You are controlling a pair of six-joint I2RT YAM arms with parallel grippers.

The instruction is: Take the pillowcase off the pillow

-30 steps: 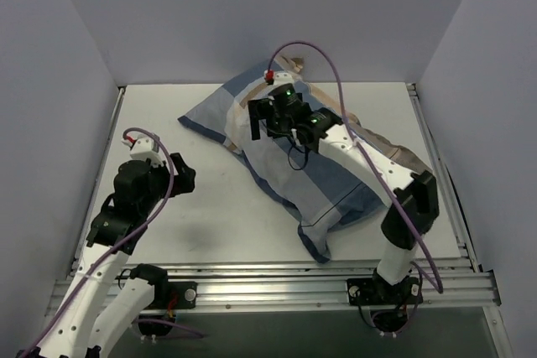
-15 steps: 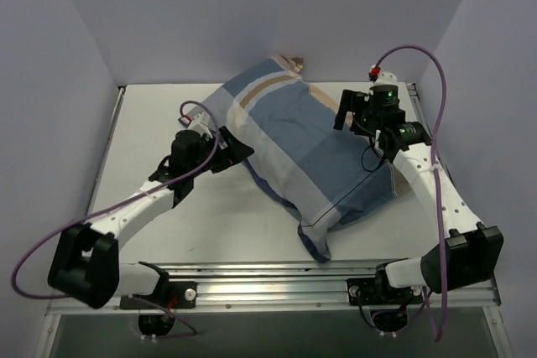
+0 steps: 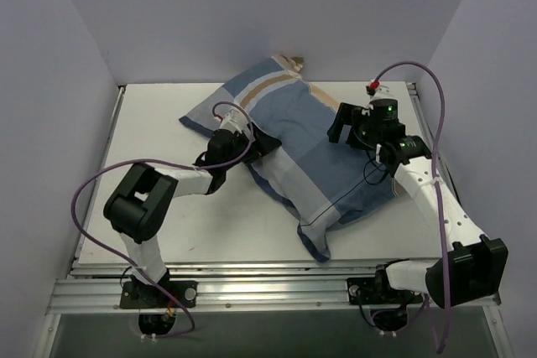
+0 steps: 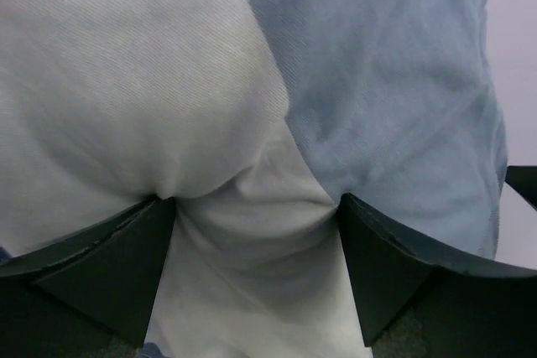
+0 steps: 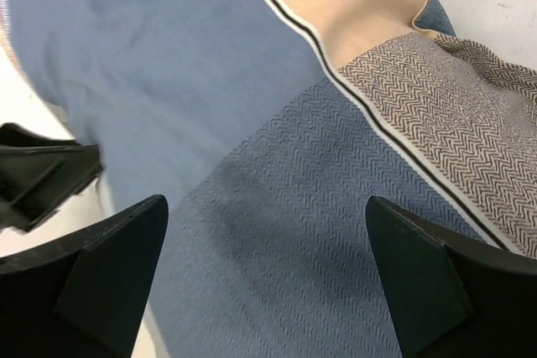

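Across table (image 3: pixel 151 115) centre, pillowcase (image 3: pixel 310 148) is lying diagonally w/ pillow (image 4: pixel 126 81) stuffed inside. L arm is lying low, elbow bent, left gripper (image 3: pixel 256 144) pressing at case's near-left edge, jaws wide apart, nothing clamped. R arm is angling up-left, right gripper (image 3: pixel 340 127) hanging over case's right side, jaws apart too. I'm seeing via L wrist cam the case's pale grey band bunching between the 2 tips, beside plain blue. R wrist cam is showing herringbone weave, tan block, dark stripe.

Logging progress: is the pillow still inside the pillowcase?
In, it seems: the pillowcase lies plump, covering the pillow; pale cloth at the open left gripper is the case's grey stripe.
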